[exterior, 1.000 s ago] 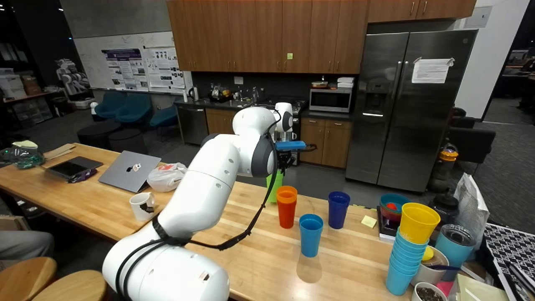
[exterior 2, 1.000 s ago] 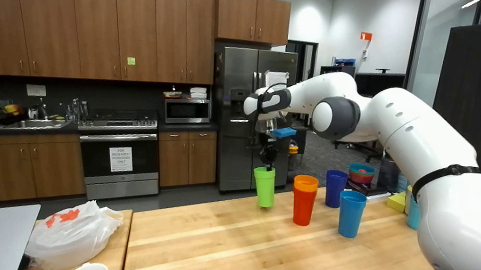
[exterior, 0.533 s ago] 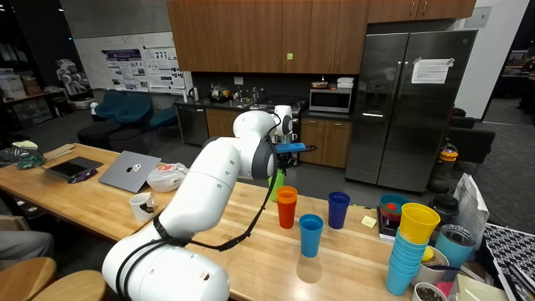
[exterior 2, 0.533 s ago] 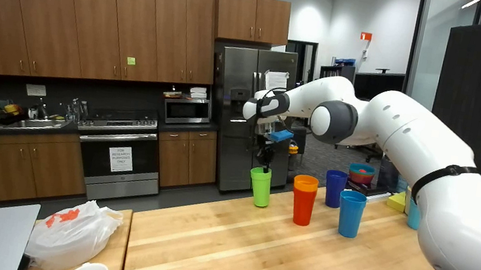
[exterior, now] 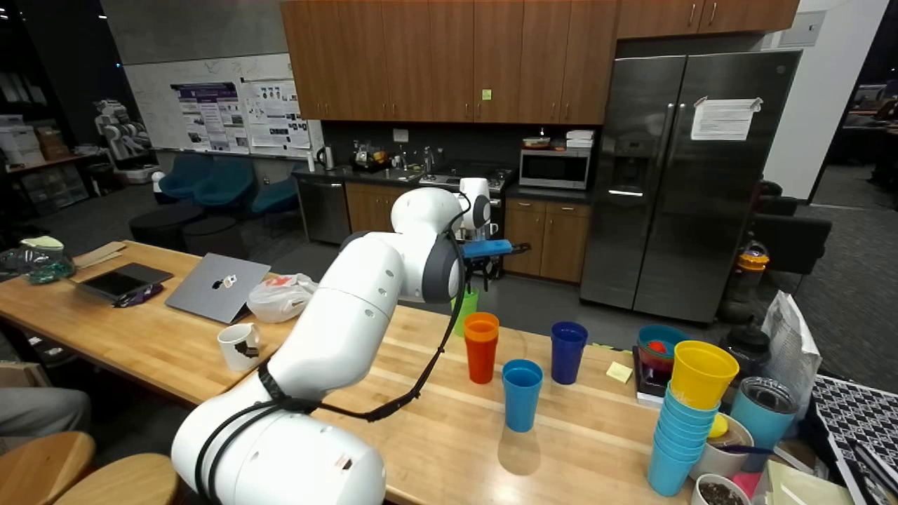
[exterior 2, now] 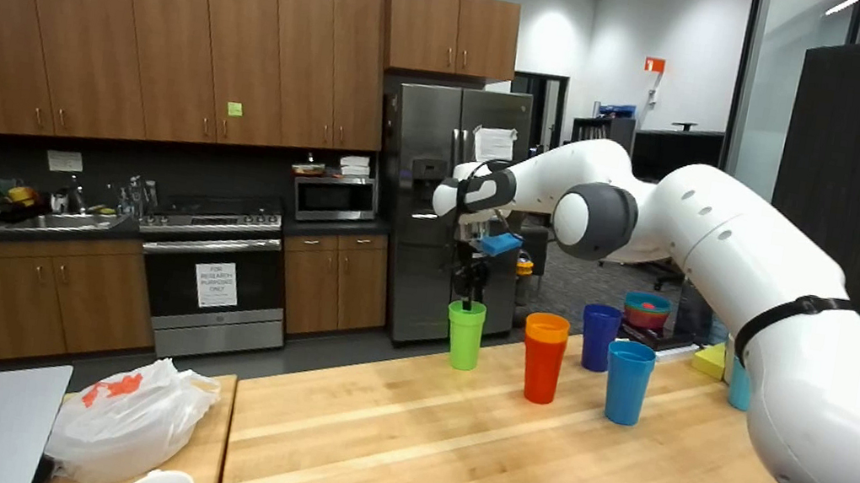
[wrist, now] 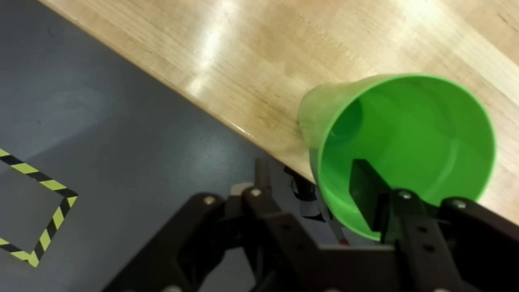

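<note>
The black two-fingered hand (wrist: pixel 311 178) of a white jointed robot arm (exterior 2: pixel 768 258) straddled the rim of a lime-green tapered plastic cup (exterior 2: pixel 464 339). The hand was unclenched, its jaws spread: one finger (wrist: pixel 367 192) hung at the cup's mouth against the green interior, while the opposite finger (wrist: pixel 262 172) hung outside the wall, where grey floor (wrist: pixel 162 182) showed below. Whether either touched the cup could not be told.

The lime-green cup stood upright by the edge of a pale wooden desk (exterior 2: pixel 450 449), near an orange plastic cup (exterior 2: pixel 546 335) seated inside a red plastic cup (exterior 2: pixel 541 375). In both exterior views, that orange-and-red pair stood between the lime-green cup and a bright-blue tapered plastic cup (exterior 2: pixel 627 382); a dark-blue tapered plastic cup (exterior 2: pixel 597 339) was also near the pair.

Well apart from the pair, past the bright-blue cup, a tall stack of light-blue plastic cups (exterior: pixel 677 442) carried a yellow plastic cup (exterior: pixel 704 379). Well apart from the pair on its opposite side were a white handled mug with a black print (exterior: pixel 238 347), a crumpled white plastic bag with red markings (exterior: pixel 277 298) and a silver metal laptop (exterior: pixel 214 284). Across the floor from the pair rose a stainless-steel refrigerator (exterior: pixel 652 210) with white paper (exterior: pixel 725 118) fixed to its door and a row of brown wooden cabinets (exterior: pixel 449 63).
</note>
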Robot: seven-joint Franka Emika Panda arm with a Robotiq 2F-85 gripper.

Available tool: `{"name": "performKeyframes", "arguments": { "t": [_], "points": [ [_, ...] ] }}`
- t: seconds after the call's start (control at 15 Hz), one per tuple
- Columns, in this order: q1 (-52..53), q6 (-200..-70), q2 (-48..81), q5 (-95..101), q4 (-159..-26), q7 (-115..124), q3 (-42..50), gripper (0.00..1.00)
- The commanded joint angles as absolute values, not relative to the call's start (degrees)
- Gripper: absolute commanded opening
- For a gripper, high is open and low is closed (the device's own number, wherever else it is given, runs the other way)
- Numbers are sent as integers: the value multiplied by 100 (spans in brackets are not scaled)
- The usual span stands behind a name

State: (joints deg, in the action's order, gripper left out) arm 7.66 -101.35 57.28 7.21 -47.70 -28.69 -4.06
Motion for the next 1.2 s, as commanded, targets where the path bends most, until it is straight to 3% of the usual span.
{"name": "performKeyframes", "arguments": {
  "t": [0.0, 0.07, 0.2, 0.73, 1.13],
  "points": [
    [715, -10168, 5432, 807, -4824, -2809, -295, 87],
    [697, -10140, 5346, 813, -4837, -2797, -261, 94],
    [639, -10151, 5075, 810, -4927, -2797, -184, 100],
    [483, -10338, 4018, 790, -5582, -2745, 17, 100],
    [551, -10671, 3173, 769, -6901, -2480, 2, 100]
  ]
}}
